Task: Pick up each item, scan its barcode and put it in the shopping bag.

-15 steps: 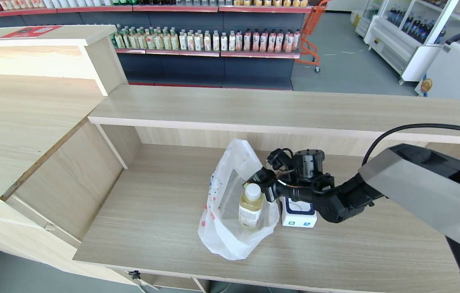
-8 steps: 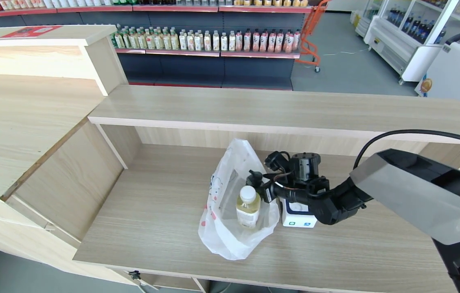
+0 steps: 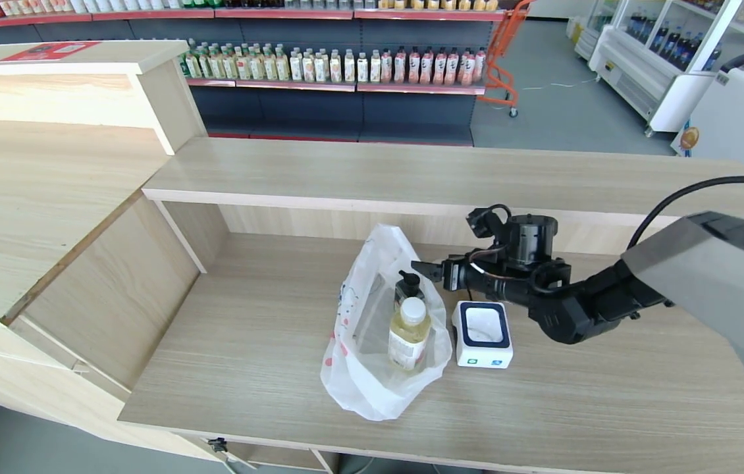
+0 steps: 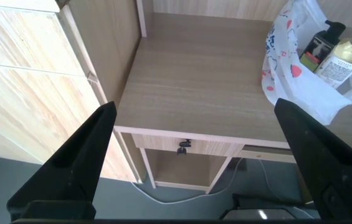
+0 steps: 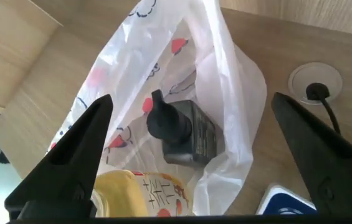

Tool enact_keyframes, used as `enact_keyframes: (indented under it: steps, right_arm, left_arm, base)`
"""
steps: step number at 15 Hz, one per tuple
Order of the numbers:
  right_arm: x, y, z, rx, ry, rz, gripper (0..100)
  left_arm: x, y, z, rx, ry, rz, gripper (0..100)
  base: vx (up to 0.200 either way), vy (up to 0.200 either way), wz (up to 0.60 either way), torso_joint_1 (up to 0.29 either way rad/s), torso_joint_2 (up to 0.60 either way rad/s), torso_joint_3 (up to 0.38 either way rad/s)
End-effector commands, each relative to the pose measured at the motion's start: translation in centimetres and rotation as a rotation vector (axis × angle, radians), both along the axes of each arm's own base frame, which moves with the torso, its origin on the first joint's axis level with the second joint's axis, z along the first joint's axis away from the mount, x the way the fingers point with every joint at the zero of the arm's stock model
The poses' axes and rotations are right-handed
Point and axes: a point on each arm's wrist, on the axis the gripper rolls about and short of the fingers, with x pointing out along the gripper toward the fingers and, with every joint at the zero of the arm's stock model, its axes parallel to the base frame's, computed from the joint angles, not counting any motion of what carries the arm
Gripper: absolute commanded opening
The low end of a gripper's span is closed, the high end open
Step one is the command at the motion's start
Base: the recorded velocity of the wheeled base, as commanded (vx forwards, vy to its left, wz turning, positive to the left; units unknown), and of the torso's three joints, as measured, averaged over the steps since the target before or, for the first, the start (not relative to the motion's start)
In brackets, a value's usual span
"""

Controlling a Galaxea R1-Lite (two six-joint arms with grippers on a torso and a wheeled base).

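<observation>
- My right gripper (image 3: pixel 426 270) is wide open. It holds nothing.
- It hangs in the air just above the far edge of the bag (image 3: pixel 362 388), and its tips point at the open top.
- The bag is white with red spots. It stands on the counter (image 3: pixel 247 342), with its mouth open right under my right fingers (image 5: pixel 70 168).
- A dark pump bottle (image 3: pixel 407 288) stands inside the bag. It is right below my right gripper, and they do not touch.
- A yellow bottle (image 3: pixel 409 332) with a white cap is in the bag too. It is just beside the pump bottle, on the side closer to me.
- The scanner (image 3: pixel 482 332) is a white box with a blue rim. It sits on the counter under my right arm, just beside the bag.
- A round hole (image 5: pixel 316 84) with a black cord (image 5: pixel 325 106) in it is in the counter, near the bag.
- My left gripper (image 4: pixel 194 106) is wide open too and holds nothing.
- It hangs out past the front edge of the counter, well apart from the bag and both bottles.
</observation>
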Motion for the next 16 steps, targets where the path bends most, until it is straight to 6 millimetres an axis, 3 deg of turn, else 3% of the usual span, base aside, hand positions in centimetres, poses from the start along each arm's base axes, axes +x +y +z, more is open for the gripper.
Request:
enact_keyframes:
  steps: [1, 2, 4, 5, 6, 7, 8, 9, 10, 12, 14, 16]
  right_arm:
    - [-4.0, -3.1, 5.1, 0.043, -0.038, -0.041, 100]
    - [-5.4, -4.1, 6.0, 0.045, -0.04, -0.053, 100]
    - [-14.4, -9.1, 9.8, -0.005, 0.006, -0.124, 100]
    - [-17.9, -11.1, 10.4, -0.038, 0.033, -0.19, 100]
    - [-19.2, -11.9, 10.5, -0.052, 0.043, -0.235, 100]
    - [-23.7, -13.5, 9.4, -0.11, 0.045, -0.35, 100]
    - [-26.9, -14.6, 8.2, -0.119, 0.035, -0.42, 100]
    - [-28.3, -15.0, 7.5, -0.125, 0.032, -0.453, 100]
    - [-33.1, -15.9, 5.0, -0.125, -0.018, -0.538, 100]
    - [-38.7, -16.7, 0.4, -0.155, -0.105, -0.603, 100]
    - [-42.1, -16.8, -2.7, -0.172, -0.107, -0.663, 100]
    - [-42.7, -16.8, -2.7, -0.144, -0.185, -0.661, 100]
  left_arm:
    - [0.0, 0.0, 0.0, 0.0, -0.001, 0.0, 100]
    - [0.0, 0.0, 0.0, -0.001, 0.0, 0.0, 100]
    - [0.0, 0.0, 0.0, 0.0, -0.001, 0.0, 100]
    - [0.0, 0.0, 0.0, -0.001, 0.0, 0.0, 100]
    - [0.0, 0.0, 0.0, -0.001, 0.0, 0.0, 100]
    - [0.0, 0.0, 0.0, 0.0, -0.001, 0.0, 100]
    - [0.0, 0.0, 0.0, 0.0, -0.001, 0.0, 100]
    - [0.0, 0.0, 0.0, 0.0, -0.001, 0.0, 100]
    - [0.0, 0.0, 0.0, 0.0, -0.001, 0.0, 100]
    - [0.0, 0.0, 0.0, -0.001, 0.0, -0.002, 100]
    - [0.0, 0.0, 0.0, -0.001, 0.0, 0.0, 100]
    - [0.0, 0.0, 0.0, -0.001, 0.0, 0.0, 100]
  base:
    - [0.0, 0.0, 0.0, 0.0, 0.0, 0.0]
    - [0.0, 0.0, 0.0, 0.0, 0.0, 0.0]
    - [0.0, 0.0, 0.0, 0.0, 0.0, 0.0]
    - [0.0, 0.0, 0.0, 0.0, 0.0, 0.0]
    - [0.0, 0.0, 0.0, 0.0, 0.0, 0.0]
    - [0.0, 0.0, 0.0, 0.0, 0.0, 0.0]
    - [0.0, 0.0, 0.0, 0.0, 0.0, 0.0]
    - [0.0, 0.0, 0.0, 0.0, 0.0, 0.0]
    - [0.0, 0.0, 0.0, 0.0, 0.0, 0.0]
    - [0.0, 0.0, 0.0, 0.0, 0.0, 0.0]
    - [0.0, 0.0, 0.0, 0.0, 0.0, 0.0]
    - [0.0, 0.0, 0.0, 0.0, 0.0, 0.0]
